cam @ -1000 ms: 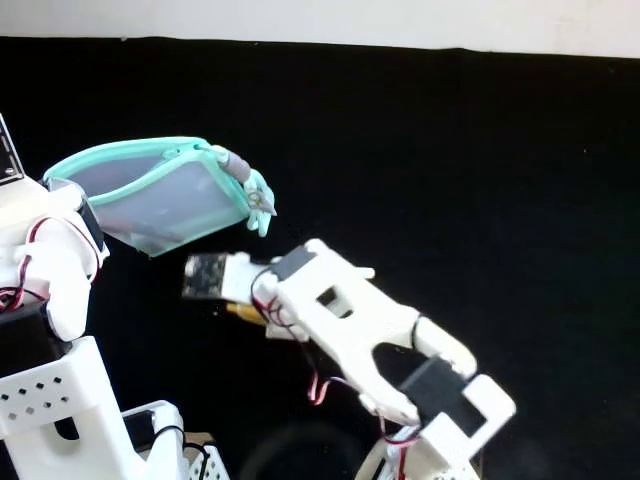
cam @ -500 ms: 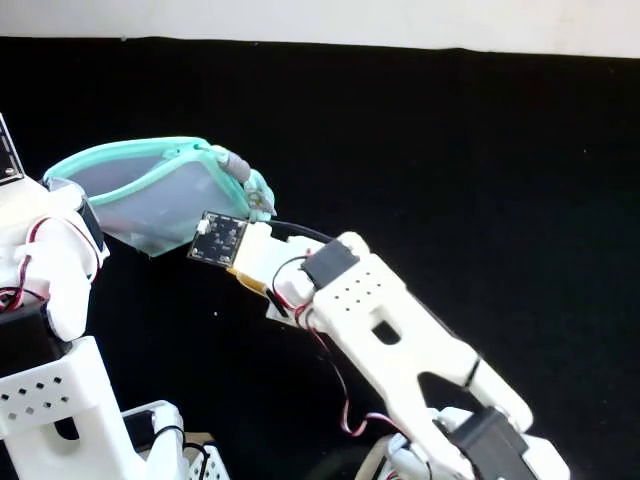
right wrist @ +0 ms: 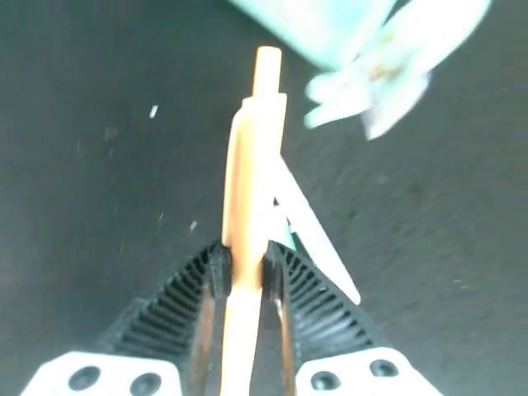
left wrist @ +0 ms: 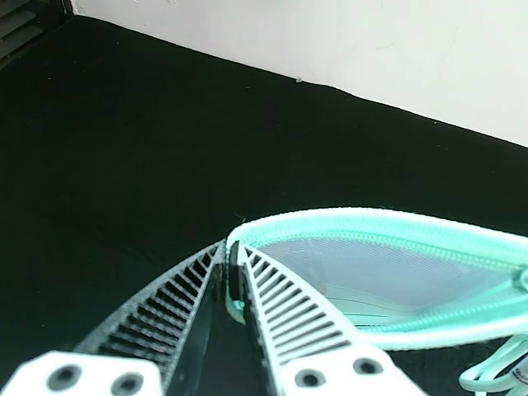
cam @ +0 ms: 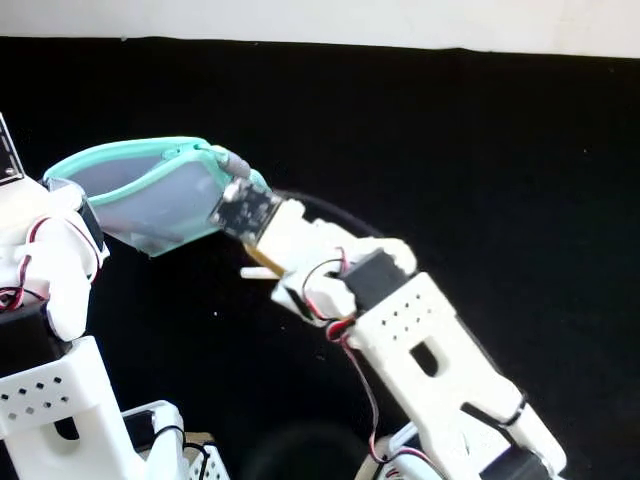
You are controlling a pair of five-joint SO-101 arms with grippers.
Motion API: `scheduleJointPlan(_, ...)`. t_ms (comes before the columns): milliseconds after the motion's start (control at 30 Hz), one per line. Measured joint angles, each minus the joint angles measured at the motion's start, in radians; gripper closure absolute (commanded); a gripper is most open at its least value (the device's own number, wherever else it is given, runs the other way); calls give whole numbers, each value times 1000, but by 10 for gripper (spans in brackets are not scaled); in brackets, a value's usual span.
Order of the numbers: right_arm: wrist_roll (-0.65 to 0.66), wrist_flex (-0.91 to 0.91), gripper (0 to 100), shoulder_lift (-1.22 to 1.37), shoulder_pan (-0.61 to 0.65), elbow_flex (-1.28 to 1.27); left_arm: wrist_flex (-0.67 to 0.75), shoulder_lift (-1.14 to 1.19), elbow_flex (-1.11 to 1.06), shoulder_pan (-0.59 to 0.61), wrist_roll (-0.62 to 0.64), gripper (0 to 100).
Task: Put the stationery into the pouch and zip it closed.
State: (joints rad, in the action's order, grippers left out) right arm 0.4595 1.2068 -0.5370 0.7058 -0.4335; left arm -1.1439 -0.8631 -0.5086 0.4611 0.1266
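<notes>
1. The right gripper: black ribbed jaws drawn narrow and clamped on a slim orange plastic pen partway along its barrel. The pen's push-button end points away from the wrist, close under the pouch's pale tassel pull. A white sliver lies beside the barrel (clip or not, cannot tell).
2. The white right arm: in the high view it stretches on a diagonal from the near edge to the pouch's zip end, its wrist camera board overlapping that corner.
3. The left gripper: jaws all but closed, pinching the pouch's rim at its other end. The white left arm stands at the table's side, holding the pouch out sideways.
4. The mint-green zipped pouch with translucent mesh sides: its two zip edges stand apart, so the mouth is open. Contents behind the mesh cannot be made out. The pen is outside it.
5. The black cloth-covered table: it lies beneath both arms.
</notes>
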Motion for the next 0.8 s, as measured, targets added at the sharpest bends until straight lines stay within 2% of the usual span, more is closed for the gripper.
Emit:
scheduleJointPlan(567, -252, 0, 992, -6, -2, 430, 0, 0, 0, -3, 0, 994)
scheduleJointPlan(800, -347, 0, 992, 126, -2, 664, 0, 0, 0, -86, 0, 994)
